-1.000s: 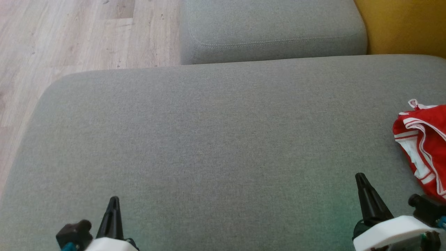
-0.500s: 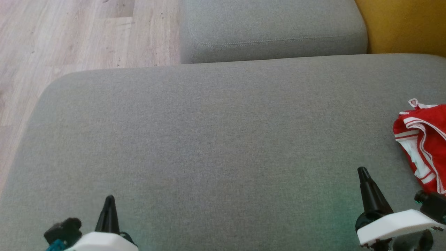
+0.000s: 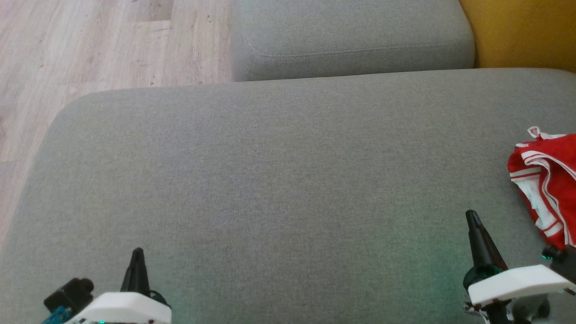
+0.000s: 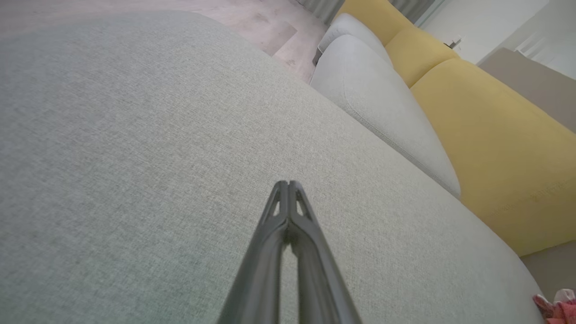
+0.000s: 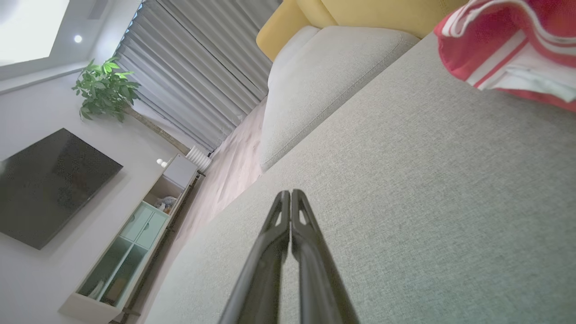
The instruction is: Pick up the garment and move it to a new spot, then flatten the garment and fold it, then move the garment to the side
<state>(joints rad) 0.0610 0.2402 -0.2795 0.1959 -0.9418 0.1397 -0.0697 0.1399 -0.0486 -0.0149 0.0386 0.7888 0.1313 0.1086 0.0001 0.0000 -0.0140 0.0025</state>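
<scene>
left gripper [image 3: 136, 252] closed, low, right gripper [image 3: 471, 215] closed, both fingers pointing forward

Here's the left gripper [image 3: 137, 254]: two slim, glossy black fingers [image 4: 265, 252] tapering to a point, each with a triangular cut-out near the tip. The right gripper [image 3: 471, 218] looks the same. Behind each sits a smooth white shell [image 3: 119, 308] with rounded edges. A stubby black block [image 3: 67, 290] juts beside the left one, with a teal-blue piece [image 3: 55, 316] beneath. A small green light [image 3: 546, 256] glows on the right.
</scene>
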